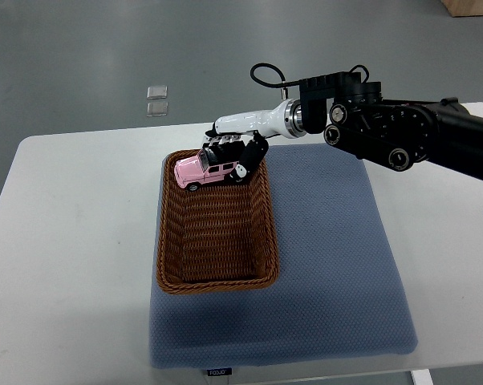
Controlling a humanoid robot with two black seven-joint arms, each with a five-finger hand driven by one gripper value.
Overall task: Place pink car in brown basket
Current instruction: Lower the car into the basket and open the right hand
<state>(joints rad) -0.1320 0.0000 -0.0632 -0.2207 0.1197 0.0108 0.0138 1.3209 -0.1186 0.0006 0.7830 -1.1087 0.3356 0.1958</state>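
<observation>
The pink car [200, 171] hangs over the far end of the brown wicker basket [171, 249], tilted slightly, with its nose toward the left. My right hand [235, 152], white with black fingers, reaches in from the right and is shut on the car's rear and roof. The basket sits on the left part of a blue-grey mat [330, 265] and holds nothing else that I can see. The left arm is out of view.
The white table [73, 241] stretches left of the basket. My black right arm [410, 132] crosses above the mat's far right corner. Two small clear squares [156, 100] lie on the grey floor beyond the table. A wooden box corner [470, 6] shows top right.
</observation>
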